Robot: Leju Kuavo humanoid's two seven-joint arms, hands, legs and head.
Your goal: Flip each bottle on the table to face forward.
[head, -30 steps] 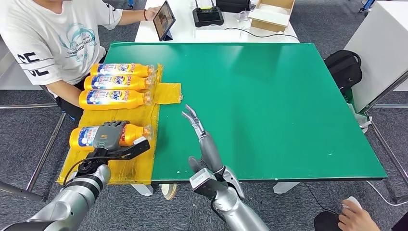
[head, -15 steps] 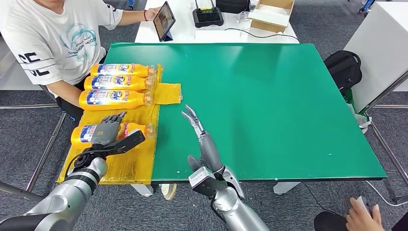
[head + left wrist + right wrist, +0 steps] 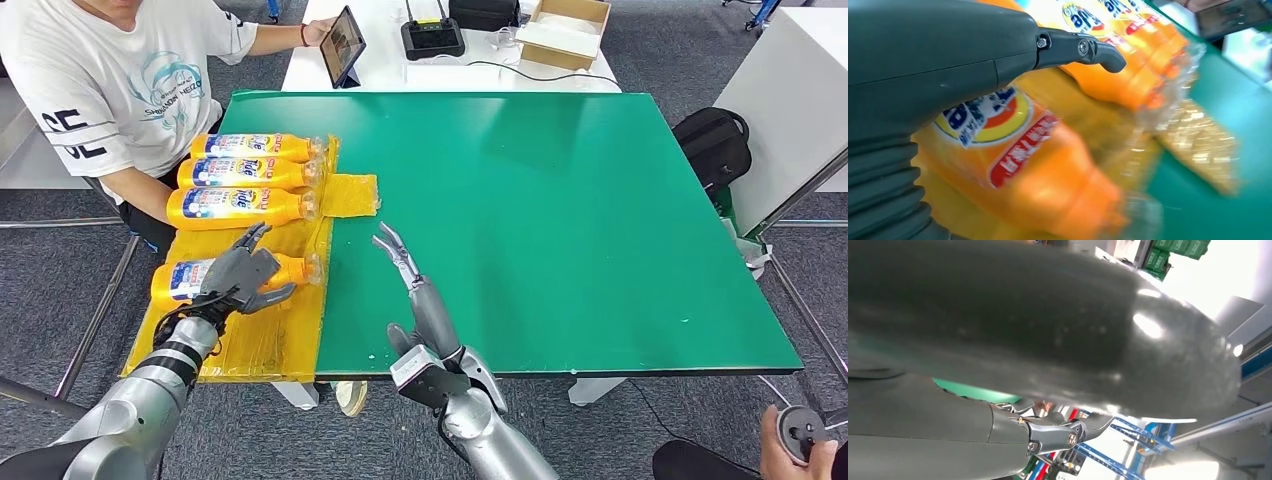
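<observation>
Now the left hand (image 3: 243,272) has lifted its palm off the nearest bottle (image 3: 180,281), which it covered a second ago; its fingers are spread wide above the bottle's middle and hold nothing. The bottle lies on its side on the yellow sheet (image 3: 262,340), label up, apart from the three other bottles (image 3: 240,174) lying in a row farther along that sheet. Judgement: this flip appears complete and the hand is releasing. The right hand (image 3: 412,280) hovers over the green table (image 3: 560,200) beside the sheet, fingers extended, empty.
</observation>
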